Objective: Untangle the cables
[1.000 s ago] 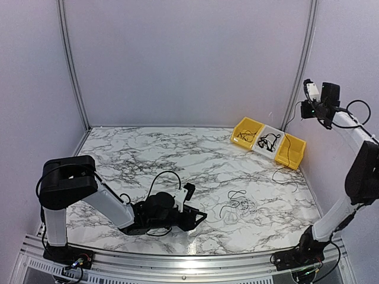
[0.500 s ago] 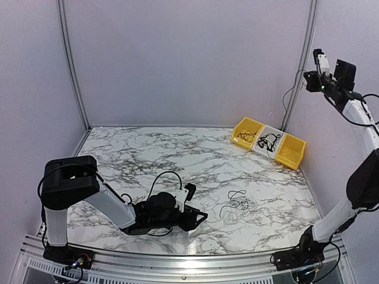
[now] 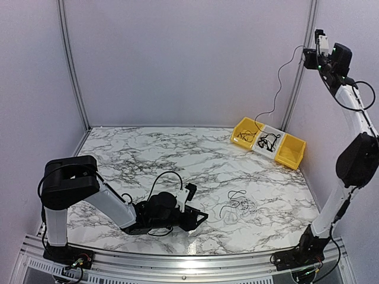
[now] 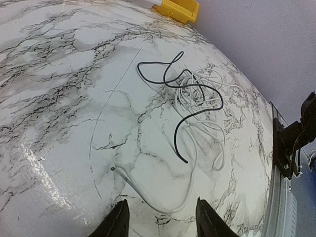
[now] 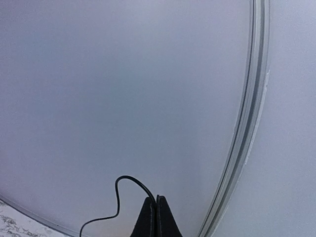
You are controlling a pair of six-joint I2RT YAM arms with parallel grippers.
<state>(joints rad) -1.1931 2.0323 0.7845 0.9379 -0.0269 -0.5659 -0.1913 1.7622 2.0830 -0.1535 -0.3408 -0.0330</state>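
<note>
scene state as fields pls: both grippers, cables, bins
left gripper: open, low, facing the tangle
right gripper: shut on black cable, high by the wall
black cable: hangs down toward the bins
tangle: black and white strands on the table, untouched
bins: yellow, white, yellow; more cables in the white one

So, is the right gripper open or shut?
Shut: the right gripper has its fingers pressed together in the wrist view, with a thin black cable emerging between them.

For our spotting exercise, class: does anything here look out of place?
Yes: one thin black cable hangs through the air from the raised right pincer, shut on it, down to the bins at the far right.
</note>
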